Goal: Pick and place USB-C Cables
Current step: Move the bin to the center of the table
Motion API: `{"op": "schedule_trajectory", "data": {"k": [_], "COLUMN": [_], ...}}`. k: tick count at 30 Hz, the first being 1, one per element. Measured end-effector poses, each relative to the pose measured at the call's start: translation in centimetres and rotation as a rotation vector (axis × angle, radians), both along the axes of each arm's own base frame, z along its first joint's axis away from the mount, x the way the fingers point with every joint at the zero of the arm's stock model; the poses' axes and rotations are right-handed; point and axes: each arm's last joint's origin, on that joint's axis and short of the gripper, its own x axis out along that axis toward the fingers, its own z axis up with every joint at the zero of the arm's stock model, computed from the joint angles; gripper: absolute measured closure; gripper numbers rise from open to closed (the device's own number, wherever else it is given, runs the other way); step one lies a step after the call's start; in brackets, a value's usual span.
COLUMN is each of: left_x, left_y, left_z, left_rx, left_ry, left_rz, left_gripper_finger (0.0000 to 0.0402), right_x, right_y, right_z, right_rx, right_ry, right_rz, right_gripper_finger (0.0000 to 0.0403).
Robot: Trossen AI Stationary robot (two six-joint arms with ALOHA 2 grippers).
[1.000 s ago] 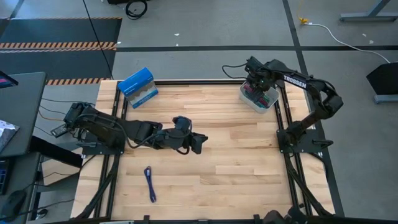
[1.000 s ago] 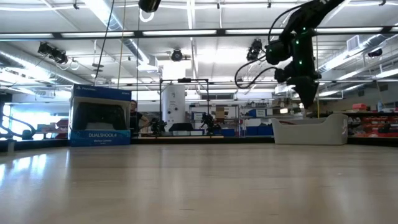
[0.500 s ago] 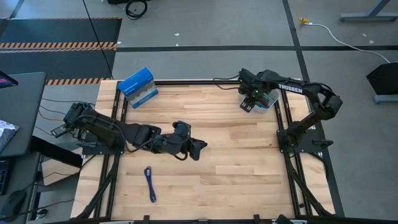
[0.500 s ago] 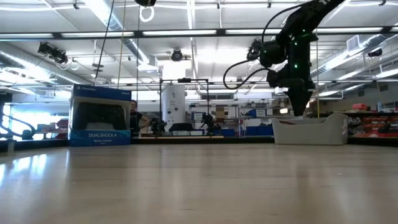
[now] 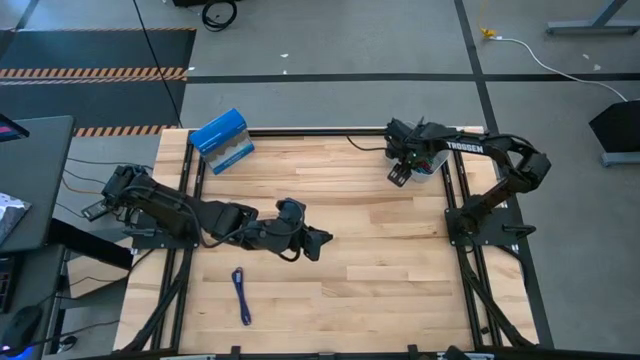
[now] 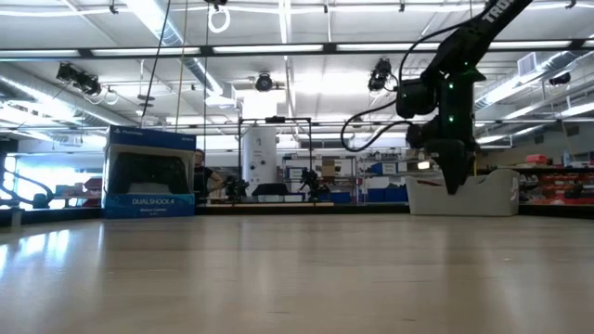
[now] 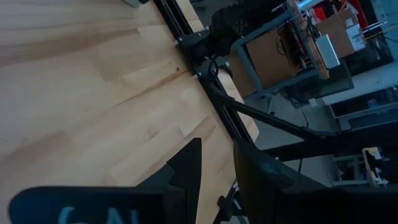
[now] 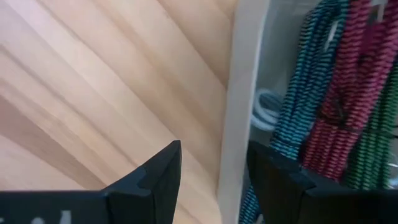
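Observation:
One purple-blue USB-C cable (image 5: 241, 296) lies flat on the wooden table near its near-left part, touched by nothing. Teal (image 8: 305, 81), maroon (image 8: 342, 112) and green (image 8: 380, 146) cables and a pale coil (image 8: 267, 107) lie inside the clear tray (image 8: 239, 93). My right gripper (image 5: 398, 178) is open and empty. It straddles the tray's left wall (image 5: 408, 168), fingers pointing down (image 6: 455, 181). My left gripper (image 5: 318, 240) is open and empty over the middle of the table, well away from the loose cable.
A blue box (image 5: 222, 140) stands at the far-left corner of the table (image 5: 380, 280), and shows in the low view (image 6: 148, 176) too. The tray (image 6: 464, 197) sits at the far-right corner. Black frame rails (image 7: 205, 68) run along the table's edges.
My right gripper has moved from above the tray toward the table's left and near side and has come down astride the tray's left wall. My left gripper has shifted slightly toward the near edge.

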Motion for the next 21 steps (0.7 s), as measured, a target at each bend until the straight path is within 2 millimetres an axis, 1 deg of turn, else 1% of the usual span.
{"op": "schedule_trajectory", "data": {"k": [3,6,9,13,14,15,18,21], "left_x": [0.0,0.0,0.0,0.0,0.0,0.0,0.0,0.0], "left_y": [0.0,0.0,0.0,0.0,0.0,0.0,0.0,0.1], "left_z": [0.0,0.0,0.0,0.0,0.0,0.0,0.0,0.0], "left_rx": [-0.015,-0.015,-0.015,-0.007,-0.007,-0.002,0.016,0.018], "left_ry": [-0.002,-0.002,-0.002,0.0,0.0,0.002,0.005,0.006], "left_rz": [0.007,0.008,0.007,0.004,0.004,0.002,-0.005,-0.007], "left_gripper_finger": [0.0301,0.0301,0.0301,0.0301,0.0301,0.0301,0.0301,0.0301], "right_x": [0.1,0.4,0.9,1.9,2.2,2.6,3.9,5.1], "right_y": [0.3,0.8,1.6,3.1,3.7,4.3,6.8,10.0], "right_z": [-0.3,-0.4,-0.4,-0.4,-0.4,-0.4,-0.4,-0.4], "right_rx": [0.009,0.013,0.026,0.073,0.097,0.12,0.173,0.208], "right_ry": [-0.008,-0.004,-0.003,-0.019,-0.034,-0.048,-0.076,-0.084], "right_rz": [0.014,0.039,0.063,0.072,0.076,0.087,0.135,0.201], "right_gripper_finger": [0.0224,0.0248,0.0288,0.0362,0.0381,0.039,0.039,0.0396]}}
